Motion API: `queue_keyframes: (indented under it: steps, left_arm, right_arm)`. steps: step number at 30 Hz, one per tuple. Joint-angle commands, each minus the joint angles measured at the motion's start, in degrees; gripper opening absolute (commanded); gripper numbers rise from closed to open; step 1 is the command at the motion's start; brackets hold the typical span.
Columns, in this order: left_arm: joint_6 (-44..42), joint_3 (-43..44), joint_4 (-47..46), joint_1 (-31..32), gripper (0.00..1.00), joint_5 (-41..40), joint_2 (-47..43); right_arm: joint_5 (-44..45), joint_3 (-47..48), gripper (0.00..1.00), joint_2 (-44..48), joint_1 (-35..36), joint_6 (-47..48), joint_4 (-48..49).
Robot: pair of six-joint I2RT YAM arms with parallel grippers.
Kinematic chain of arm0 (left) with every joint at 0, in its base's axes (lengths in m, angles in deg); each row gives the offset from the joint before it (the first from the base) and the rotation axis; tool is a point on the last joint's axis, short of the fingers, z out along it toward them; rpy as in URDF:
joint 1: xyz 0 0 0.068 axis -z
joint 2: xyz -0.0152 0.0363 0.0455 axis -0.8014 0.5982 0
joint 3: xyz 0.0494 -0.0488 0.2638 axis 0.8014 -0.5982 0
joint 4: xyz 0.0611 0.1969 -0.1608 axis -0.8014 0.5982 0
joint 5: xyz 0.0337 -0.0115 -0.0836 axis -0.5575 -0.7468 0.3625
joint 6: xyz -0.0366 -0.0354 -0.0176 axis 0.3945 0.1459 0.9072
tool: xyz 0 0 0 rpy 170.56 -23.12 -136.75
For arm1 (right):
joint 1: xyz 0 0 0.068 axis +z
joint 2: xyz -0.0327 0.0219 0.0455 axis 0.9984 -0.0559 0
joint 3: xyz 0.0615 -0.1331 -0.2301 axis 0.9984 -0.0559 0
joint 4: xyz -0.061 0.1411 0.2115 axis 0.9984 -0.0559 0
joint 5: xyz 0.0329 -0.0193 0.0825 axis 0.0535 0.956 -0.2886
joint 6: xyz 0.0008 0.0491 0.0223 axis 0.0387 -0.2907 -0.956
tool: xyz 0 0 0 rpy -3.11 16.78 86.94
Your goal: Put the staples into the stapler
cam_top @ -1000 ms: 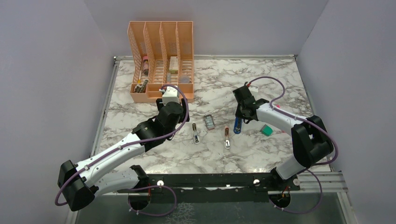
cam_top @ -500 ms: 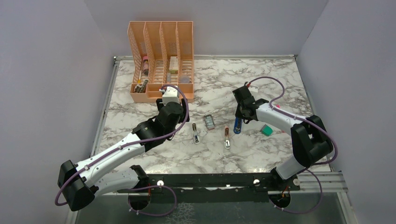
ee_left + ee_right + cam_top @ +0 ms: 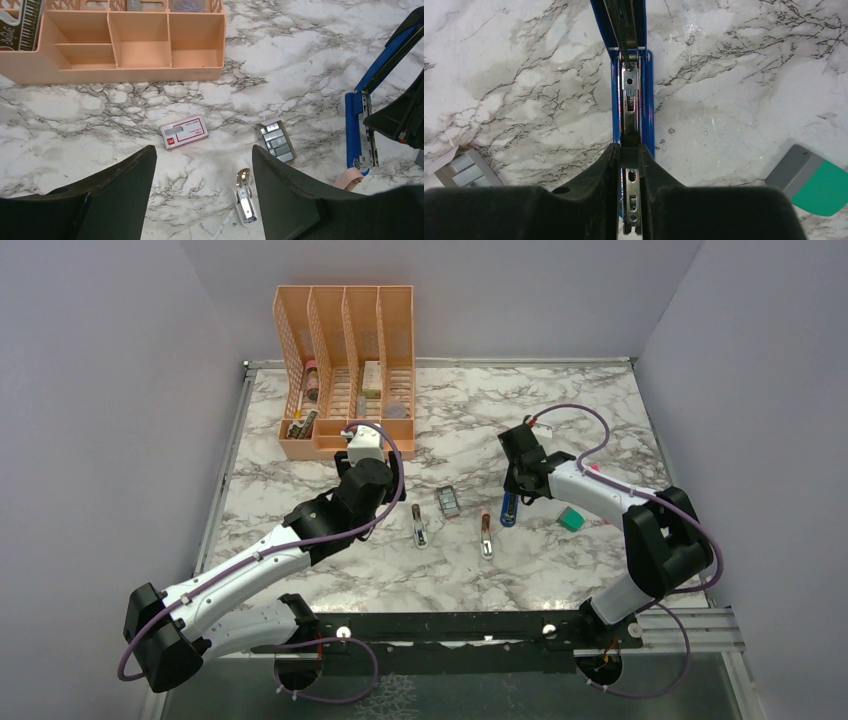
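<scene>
The blue stapler (image 3: 647, 95) lies on the marble with its lid swung up and its metal staple channel (image 3: 629, 97) exposed. My right gripper (image 3: 629, 156) is shut on the stapler, its fingers pinching the narrow channel part; from above it sits at the stapler's far end (image 3: 509, 508). The staples' red-and-white box (image 3: 184, 132) lies flat ahead of my left gripper (image 3: 203, 162), which hangs open above the marble and holds nothing. An open tray of silver staple strips (image 3: 277, 141) lies between the box and the stapler (image 3: 354, 125).
A small white stapler (image 3: 244, 196) lies just inside my left gripper's right finger. A peach desk organizer (image 3: 345, 370) stands at the back left. A teal block (image 3: 819, 182) rests right of the stapler, and a pinkish-brown piece (image 3: 486, 536) lies near it.
</scene>
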Motion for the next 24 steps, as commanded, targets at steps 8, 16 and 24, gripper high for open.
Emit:
queue_keyframes:
  steps: [8, 16, 24]
  left_arm:
    - [0.2, -0.3, -0.8, -0.4, 0.71, 1.0, -0.5]
    - [0.3, -0.4, -0.8, -0.4, 0.71, 1.0, -0.8]
    - [0.2, -0.4, -0.8, -0.4, 0.71, 1.0, -0.7]
  right_arm:
    - [2.1, 0.7, 0.19, 0.4, -0.2, 0.0, -1.4]
    - [0.1, 0.0, 0.19, -0.5, -0.2, 0.4, 0.8]
    - [-0.2, -0.2, 0.19, -0.9, -0.2, 0.5, 1.2]
